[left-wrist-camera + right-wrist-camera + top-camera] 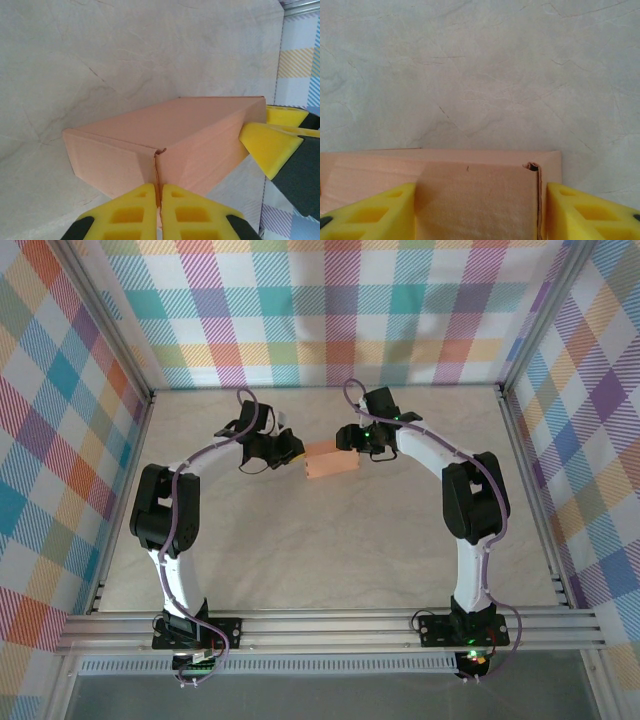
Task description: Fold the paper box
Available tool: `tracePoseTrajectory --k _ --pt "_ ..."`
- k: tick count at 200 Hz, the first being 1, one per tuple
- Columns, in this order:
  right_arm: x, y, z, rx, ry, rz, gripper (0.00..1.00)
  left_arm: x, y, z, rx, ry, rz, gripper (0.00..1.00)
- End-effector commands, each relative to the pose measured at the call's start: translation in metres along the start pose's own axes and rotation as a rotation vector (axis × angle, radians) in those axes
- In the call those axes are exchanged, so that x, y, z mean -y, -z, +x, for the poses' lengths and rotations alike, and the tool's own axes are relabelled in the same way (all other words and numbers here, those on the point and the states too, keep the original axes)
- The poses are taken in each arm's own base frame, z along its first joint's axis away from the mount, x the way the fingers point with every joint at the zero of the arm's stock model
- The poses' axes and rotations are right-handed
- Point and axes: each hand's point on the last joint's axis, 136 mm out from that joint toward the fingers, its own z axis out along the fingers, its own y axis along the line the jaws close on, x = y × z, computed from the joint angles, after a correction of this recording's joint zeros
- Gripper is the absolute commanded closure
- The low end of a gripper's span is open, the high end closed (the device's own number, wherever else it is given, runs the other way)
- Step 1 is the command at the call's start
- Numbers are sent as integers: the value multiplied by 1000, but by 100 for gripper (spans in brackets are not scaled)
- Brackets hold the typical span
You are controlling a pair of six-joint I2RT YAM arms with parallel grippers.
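A pale, marbled table sits inside walls of bright plaid cloth, with metal rails along its near edge. The two arms are bolted at that near edge, and both reach up and inward towards the middle of the table's far half.

There they meet at the paper box, a small salmon-orange box already folded into a shallow rectangle. It lies between the two arms, nearer the far edge than the near one.

The left gripper is at the box's left end. In the left wrist view, its yellow fingers are pressed together on the thin seam of card at the box's near corner. One long face of the box runs away from them.

The right gripper is at the other end. In the right wrist view, its fingers are spread, one on each side of the box's end panel. One finger overlaps the card, and the other overlaps its edge.

Behind the box, bare table runs to the far wall.
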Motion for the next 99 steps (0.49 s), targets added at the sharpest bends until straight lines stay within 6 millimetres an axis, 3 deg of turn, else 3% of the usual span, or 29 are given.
tracePoseTrajectory --k 1,17,56,72,99 --pt "16 -18 45 -159 0 56 49 -66 -26 33 -87 94 -153 95" --pt "14 -19 45 -160 -2 50 57 -73 -28 39 -99 102 -167 96" --pt "12 -14 44 -154 -5 45 66 -76 -29 40 -97 105 -172 95" --pt "10 -12 42 -146 -4 41 76 -75 -28 39 -94 103 -172 95" --pt "9 -9 40 -140 -6 37 74 -72 -27 37 -90 101 -164 95"
